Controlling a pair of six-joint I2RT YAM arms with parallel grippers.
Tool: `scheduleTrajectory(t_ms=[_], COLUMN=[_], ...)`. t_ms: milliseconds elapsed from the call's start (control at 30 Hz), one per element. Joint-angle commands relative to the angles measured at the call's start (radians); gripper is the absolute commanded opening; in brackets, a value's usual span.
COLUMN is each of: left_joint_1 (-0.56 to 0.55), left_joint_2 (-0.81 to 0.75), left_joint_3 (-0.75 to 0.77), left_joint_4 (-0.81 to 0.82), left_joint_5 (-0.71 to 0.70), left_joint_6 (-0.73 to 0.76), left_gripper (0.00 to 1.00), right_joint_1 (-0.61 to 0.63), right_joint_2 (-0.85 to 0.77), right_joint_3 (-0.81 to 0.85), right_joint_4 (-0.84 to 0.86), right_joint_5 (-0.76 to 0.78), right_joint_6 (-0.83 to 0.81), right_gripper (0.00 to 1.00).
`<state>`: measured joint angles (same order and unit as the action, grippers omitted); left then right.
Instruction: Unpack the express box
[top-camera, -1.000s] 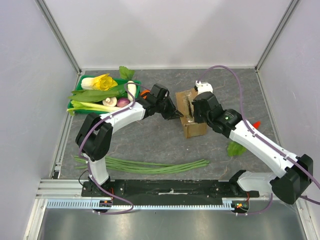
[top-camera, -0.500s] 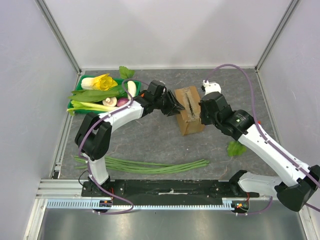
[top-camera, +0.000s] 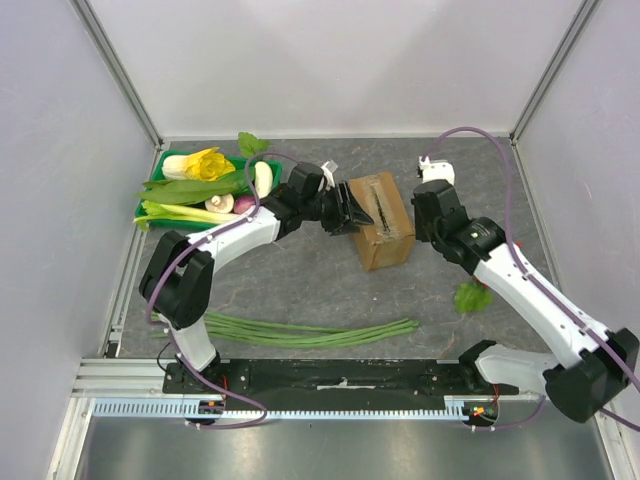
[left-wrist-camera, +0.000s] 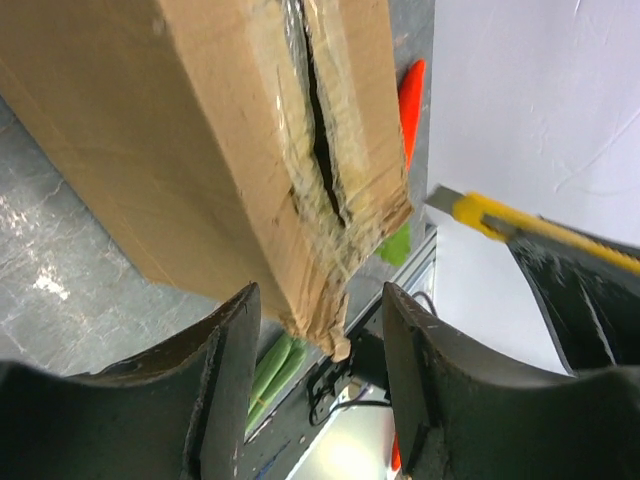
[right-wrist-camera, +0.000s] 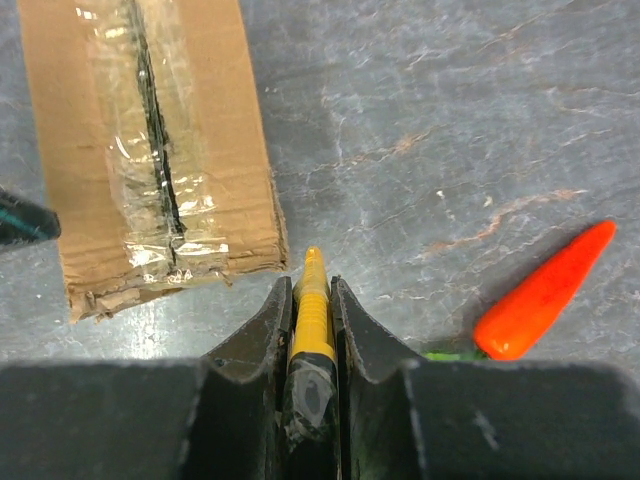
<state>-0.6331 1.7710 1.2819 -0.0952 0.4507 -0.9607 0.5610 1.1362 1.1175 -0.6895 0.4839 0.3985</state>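
A grey, stone-patterned desk (top-camera: 300, 285) is carrying everything, with plain white walls and aluminium framing closing it in. The express box (top-camera: 380, 222) is lying near the desk's middle, between the two arms, its taped seam facing up and split along its length. The left end effector (left-wrist-camera: 318, 300) is holding its fingers spread at the box's left side, gripping nothing. The right end effector (right-wrist-camera: 312, 290) is pinching a yellow utility knife (right-wrist-camera: 312, 318) just off a corner of the box. The knife and the crinkled, torn tape are showing clearly only in the wrist views. The green tray (top-camera: 273, 168) of vegetables and the long green stalks (top-camera: 310, 332) are showing plainly only from above.
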Motion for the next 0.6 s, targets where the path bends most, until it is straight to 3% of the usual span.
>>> scheduleTrajectory(t_ms=[0,333,567], left_joint_1=[0.003,0.045,0.105], left_joint_2=[-0.061,-0.217,-0.356], left_joint_3=[-0.044,-0.139,-0.223], left_joint_4=[0.046,-0.070,-0.097], left_joint_5=[0.089,-0.113,-0.343], left_joint_6=[0.096,0.165,0.175], left_gripper=[0.58,0.58,0.59], right_joint_1=[-0.007,-0.007,0.025], right_joint_2=[0.075,0.088,0.112], right_joint_3=[-0.016,-0.031,-0.133], right_joint_4=[0.107,0.130,0.332], right_joint_5=[-0.114,-0.355,-0.430], right_joint_6=[-0.055,0.086,0.158], right_gripper=[0.00,0.00,0.00])
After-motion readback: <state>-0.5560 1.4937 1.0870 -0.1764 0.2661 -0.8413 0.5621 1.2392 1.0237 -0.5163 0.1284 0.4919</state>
